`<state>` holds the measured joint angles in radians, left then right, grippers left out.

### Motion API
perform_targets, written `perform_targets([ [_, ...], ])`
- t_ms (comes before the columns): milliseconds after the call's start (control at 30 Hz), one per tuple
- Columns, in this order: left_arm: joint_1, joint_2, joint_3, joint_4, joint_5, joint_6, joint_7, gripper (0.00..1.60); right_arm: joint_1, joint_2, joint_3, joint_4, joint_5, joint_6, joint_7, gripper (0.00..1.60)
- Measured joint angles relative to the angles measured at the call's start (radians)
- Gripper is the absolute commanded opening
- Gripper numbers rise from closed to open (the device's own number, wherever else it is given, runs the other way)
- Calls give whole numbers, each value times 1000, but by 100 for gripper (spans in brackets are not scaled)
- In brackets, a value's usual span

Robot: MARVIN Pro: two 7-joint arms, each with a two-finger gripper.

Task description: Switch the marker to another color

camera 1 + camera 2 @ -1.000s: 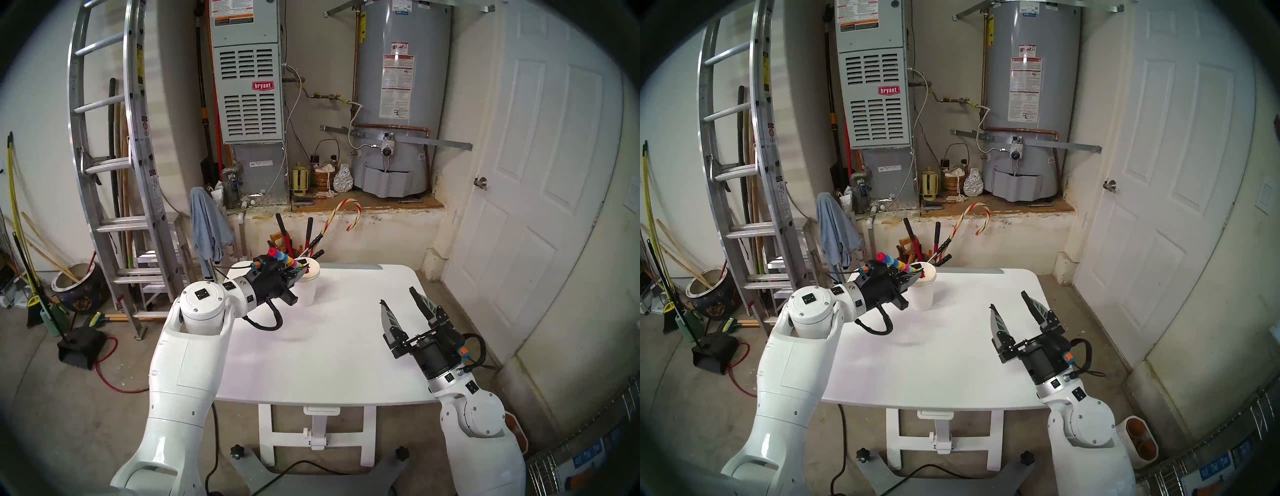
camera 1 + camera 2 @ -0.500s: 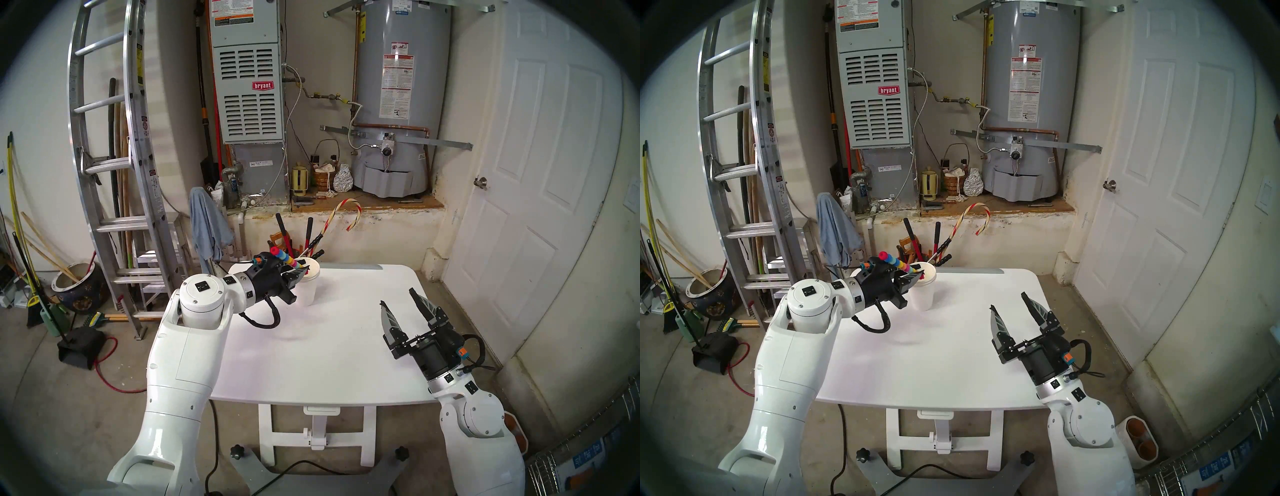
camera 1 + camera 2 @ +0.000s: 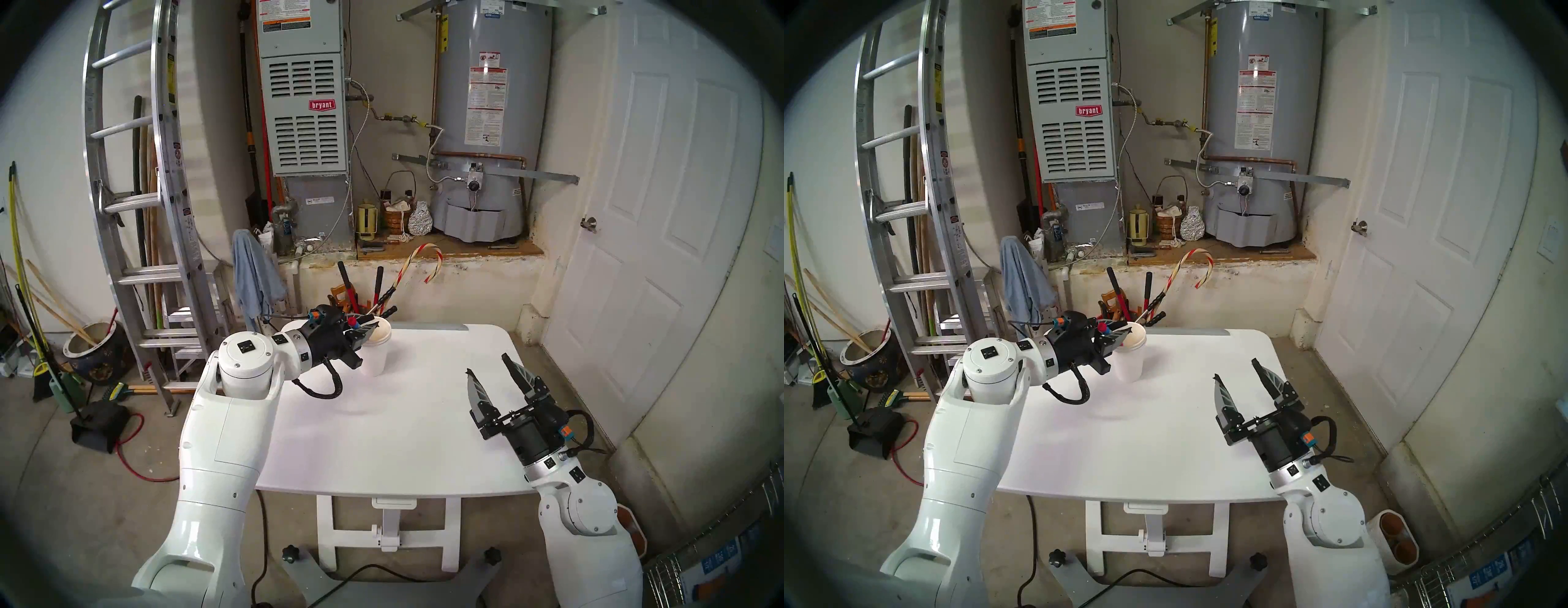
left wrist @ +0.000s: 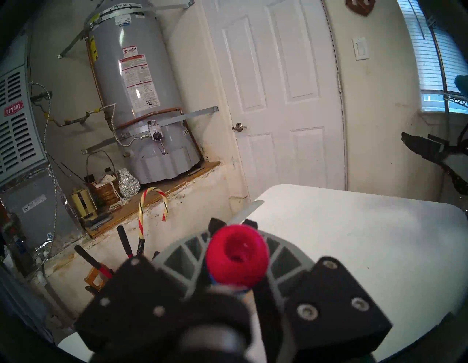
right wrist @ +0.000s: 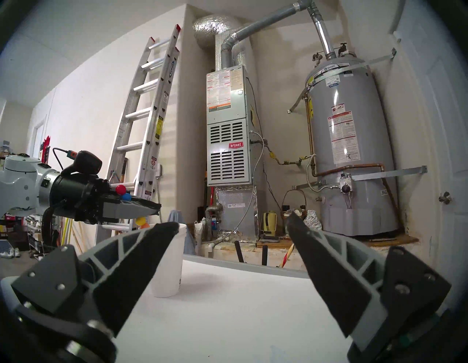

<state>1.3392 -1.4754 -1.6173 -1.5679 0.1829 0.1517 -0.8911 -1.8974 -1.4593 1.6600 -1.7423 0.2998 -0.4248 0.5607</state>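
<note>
We are positioning the left gripper (image 3: 368,330) at the paper cup (image 3: 375,354), the marker (image 5: 123,193) standing between its jaws; grip cannot be confirmed. The right gripper (image 3: 492,365) is hanging wide open.

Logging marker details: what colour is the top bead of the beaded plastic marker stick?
Red; the marker's top bead shows best in the left wrist view.
</note>
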Motion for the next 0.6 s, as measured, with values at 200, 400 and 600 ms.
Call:
perform_targets([
  [200,1,-11,-17,-3,-16,-19,10,160,2,0,0,3,0,-1,0,160],
  [400,18,-25,-68,-40,-78,-33,-3,160,4,0,3,1,1,-2,0,160],
  [600,42,-30,-117,-92,-139,-44,-35,160,8,0,10,-15,0,-1,-2,160],
])
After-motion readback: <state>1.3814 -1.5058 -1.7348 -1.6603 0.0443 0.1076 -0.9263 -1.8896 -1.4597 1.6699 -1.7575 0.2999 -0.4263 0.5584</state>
